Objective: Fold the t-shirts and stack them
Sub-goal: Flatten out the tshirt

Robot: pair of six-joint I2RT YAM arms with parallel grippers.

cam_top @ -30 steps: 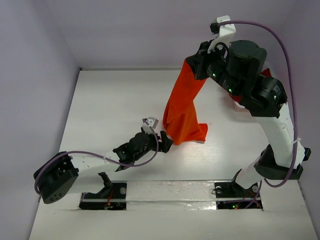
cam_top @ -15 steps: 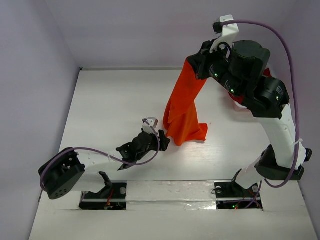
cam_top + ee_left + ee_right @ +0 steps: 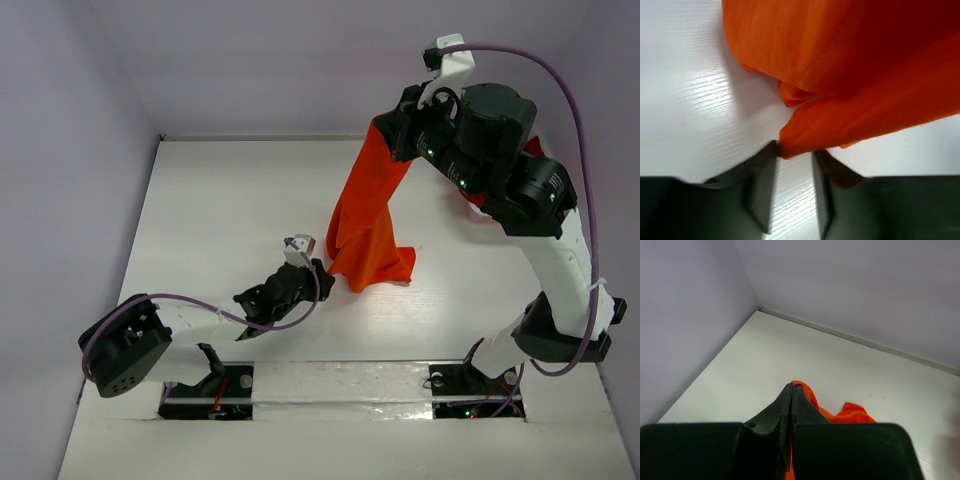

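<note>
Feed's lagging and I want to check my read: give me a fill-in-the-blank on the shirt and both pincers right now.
The shirt hanging up is ____. The right pincer holds its top end, jaws ____. The left pincer is down at the shirt's bottom corner, which lies on the ____.
Missing: orange; shut; table.

Both arms share one build: white link shells, bulky black joint housings. Left arm [image 3: 190,317], right arm [image 3: 565,272]. A purple cable [image 3: 505,47] runs along each, in a wide loose loop on the right. Small green lights [image 3: 428,152] on the right arm's black joints. White camera block [image 3: 450,60] at each wrist. Black base mounts [image 3: 212,385], with a trace of red wiring. Left gripper [image 3: 795,149] fingers dark grey and flat-faced. Right gripper [image 3: 791,386] fingers black, tapering to thin tips.
</note>
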